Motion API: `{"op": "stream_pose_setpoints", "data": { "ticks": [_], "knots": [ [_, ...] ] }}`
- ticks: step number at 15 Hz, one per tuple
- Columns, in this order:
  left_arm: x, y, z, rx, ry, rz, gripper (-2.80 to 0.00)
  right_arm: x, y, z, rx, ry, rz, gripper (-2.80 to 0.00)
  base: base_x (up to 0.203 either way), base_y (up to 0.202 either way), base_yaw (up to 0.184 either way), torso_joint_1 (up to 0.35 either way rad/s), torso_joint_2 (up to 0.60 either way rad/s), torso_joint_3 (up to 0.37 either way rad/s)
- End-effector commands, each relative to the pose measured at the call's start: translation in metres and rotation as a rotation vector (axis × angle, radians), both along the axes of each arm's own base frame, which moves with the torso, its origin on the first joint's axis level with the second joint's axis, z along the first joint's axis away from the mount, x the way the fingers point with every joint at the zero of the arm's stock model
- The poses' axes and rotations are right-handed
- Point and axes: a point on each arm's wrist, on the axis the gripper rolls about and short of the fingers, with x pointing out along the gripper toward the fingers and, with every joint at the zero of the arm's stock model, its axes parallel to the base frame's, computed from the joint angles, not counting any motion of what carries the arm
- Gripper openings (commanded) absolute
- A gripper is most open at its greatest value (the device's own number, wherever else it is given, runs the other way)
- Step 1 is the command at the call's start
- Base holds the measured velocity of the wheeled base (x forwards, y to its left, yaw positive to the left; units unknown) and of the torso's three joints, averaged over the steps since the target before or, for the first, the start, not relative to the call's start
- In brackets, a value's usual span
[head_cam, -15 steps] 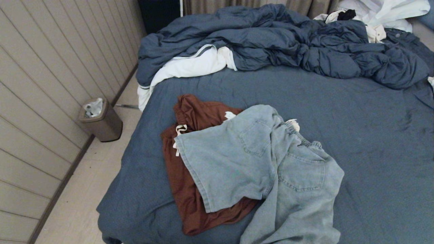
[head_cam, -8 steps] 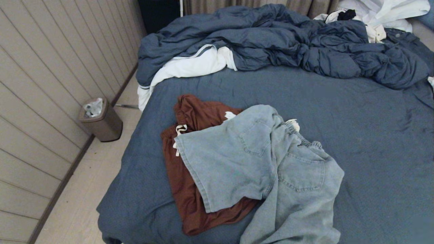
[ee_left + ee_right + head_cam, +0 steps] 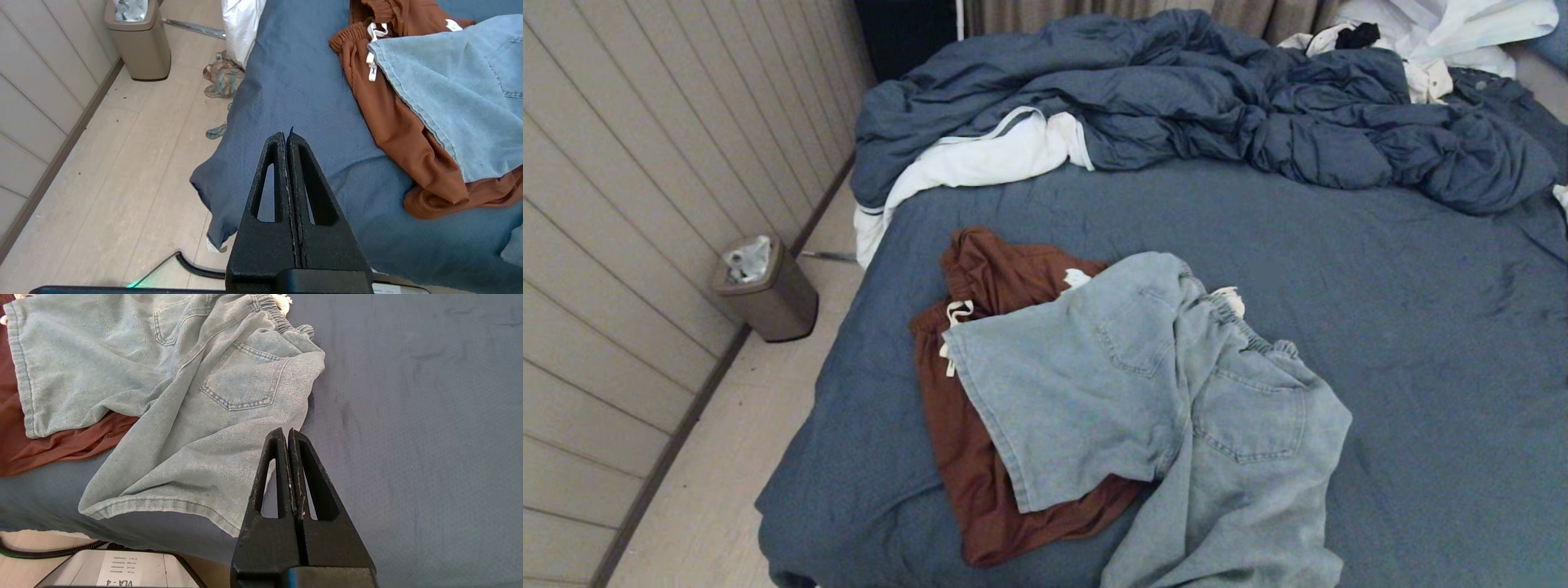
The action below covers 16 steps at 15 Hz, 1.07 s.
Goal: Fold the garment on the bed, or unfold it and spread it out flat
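Light blue denim shorts (image 3: 1168,400) lie crumpled, back pockets up, on the slate-blue bed (image 3: 1405,327), partly over rust-brown shorts (image 3: 972,441) with a white drawstring. My left gripper (image 3: 287,134) is shut and empty, above the bed's near left corner, apart from the brown shorts (image 3: 408,134). My right gripper (image 3: 287,432) is shut and empty, held over the near edge of the denim shorts (image 3: 196,412) where they meet the bare sheet (image 3: 429,416). Neither arm shows in the head view.
The puffy blue duvet (image 3: 1192,98) with white lining is bunched across the far end, with white and dark clothes (image 3: 1421,33) behind it. A small bin (image 3: 766,290) stands on the floor by the panelled wall. Slippers (image 3: 222,77) lie beside the bed.
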Motion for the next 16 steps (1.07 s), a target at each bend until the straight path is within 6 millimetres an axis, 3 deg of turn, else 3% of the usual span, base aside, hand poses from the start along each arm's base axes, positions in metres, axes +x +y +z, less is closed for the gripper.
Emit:
{"op": "stream_pose_setpoints", "data": {
  "ticks": [1, 16],
  "knots": [
    [0.0001, 0.0000, 0.0001, -0.001, 0.001, 0.000, -2.80, 0.0000, 0.0000, 0.0000, 0.000, 0.000, 0.001, -2.80, 0.000, 0.000, 0.000, 0.000, 0.00, 0.000],
    [0.0001, 0.0000, 0.0001, -0.001, 0.001, 0.000, -2.80, 0.0000, 0.0000, 0.0000, 0.000, 0.000, 0.001, -2.80, 0.000, 0.000, 0.000, 0.000, 0.00, 0.000]
  ]
}}
